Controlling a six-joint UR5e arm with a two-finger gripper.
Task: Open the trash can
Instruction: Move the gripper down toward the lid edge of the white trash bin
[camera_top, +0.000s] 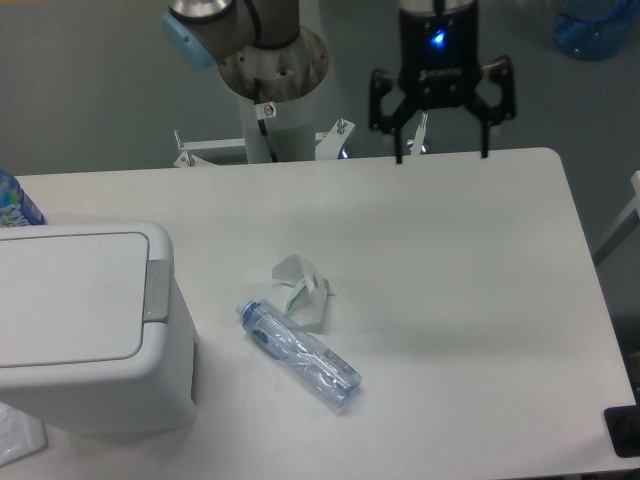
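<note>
Overhead, my gripper (442, 155) hangs with jaws spread wide and empty at the table's far edge; the bin (85, 330), lid shut, sits well apart at near left, grey tab (157, 291) facing right.

This looks like a robotics lab or test room. A robot arm (245, 25) stands on a white post bolted to a metal foot at the far edge of a plain white table (470, 280), against a bare grey wall. Its black hand (442, 150) shows a blue light. On the table lie staged bits of rubbish: a crushed bottle (300, 354), crumpled paper (302, 285) and a white trash can (90, 330).
</note>
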